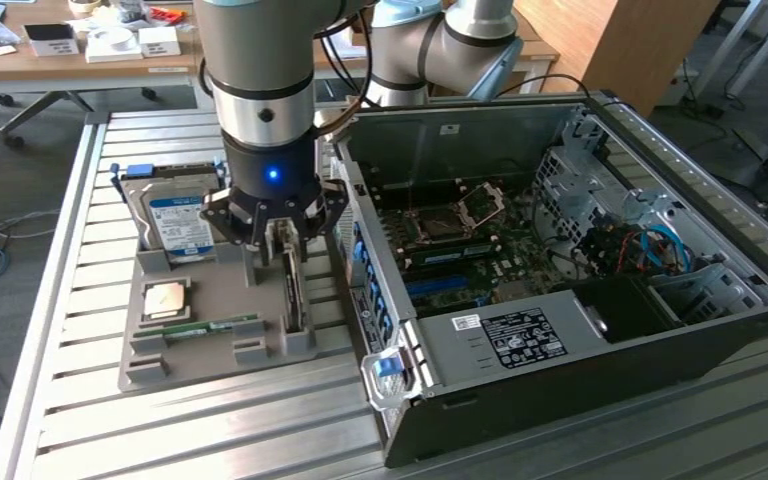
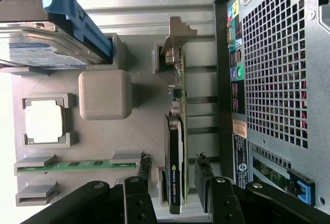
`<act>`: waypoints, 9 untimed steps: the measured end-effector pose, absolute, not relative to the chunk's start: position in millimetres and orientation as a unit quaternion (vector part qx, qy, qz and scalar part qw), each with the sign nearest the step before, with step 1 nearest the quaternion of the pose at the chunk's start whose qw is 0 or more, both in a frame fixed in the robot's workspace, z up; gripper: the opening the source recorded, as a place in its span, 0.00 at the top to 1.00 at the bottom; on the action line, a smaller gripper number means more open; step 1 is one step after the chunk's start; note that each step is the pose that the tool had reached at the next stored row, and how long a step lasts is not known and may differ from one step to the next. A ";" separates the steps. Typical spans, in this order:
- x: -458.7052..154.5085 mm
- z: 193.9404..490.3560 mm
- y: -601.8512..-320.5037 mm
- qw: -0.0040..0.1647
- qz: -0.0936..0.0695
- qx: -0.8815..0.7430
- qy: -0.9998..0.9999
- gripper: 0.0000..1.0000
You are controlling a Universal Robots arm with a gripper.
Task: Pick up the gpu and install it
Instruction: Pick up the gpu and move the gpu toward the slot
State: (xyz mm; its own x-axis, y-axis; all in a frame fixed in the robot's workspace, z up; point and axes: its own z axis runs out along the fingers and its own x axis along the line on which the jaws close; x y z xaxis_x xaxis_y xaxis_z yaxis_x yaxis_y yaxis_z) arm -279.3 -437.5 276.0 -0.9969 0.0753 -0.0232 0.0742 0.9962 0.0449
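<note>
Subject: the gpu [image 2: 175,146]. It stands on edge in a slot of the grey tray [image 1: 197,365], along the tray's edge nearest the case [image 1: 491,420]. Its fan face is turned toward the tray's middle, and its silver bracket is at the end away from the fingers.

Gripper [image 2: 174,164]: open. One finger [image 2: 145,170] is on the fan side and the other is on the board side. I see a gap on each side and no contact.

Handling, my judgement: the card is light, stiff and thin, and it is fragile. The bare board face carries small parts, and the smooth fan shroud may slip or flex under pressure. I would hold it across the thickness at the fan housing, squarely and with moderate force, keeping clear of the bottom edge seated in the slot.

Containers:
- Tray: the hard drive [image 1: 177,220] is propped at the far corner. The cpu [image 1: 168,298] sits in its frame mid-tray. The memory stick [image 1: 211,327] lies in a slot toward the near edge.
- Case: it lies on its side beside the tray with the panel off. Inside are the motherboard [image 1: 478,250], with its blue slots exposed, and the power supply [image 1: 518,335] at the near end. Cables are bundled toward the exterior view's right.

Both stand on the slatted table [image 1: 117,440].
</note>
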 end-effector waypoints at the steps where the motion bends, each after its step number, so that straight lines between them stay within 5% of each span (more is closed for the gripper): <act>1: -279.3 275.6 -437.5 0.012 0.022 0.037 0.999 0.53; 9: -279.3 272.0 -437.6 0.012 0.022 0.037 0.999 0.53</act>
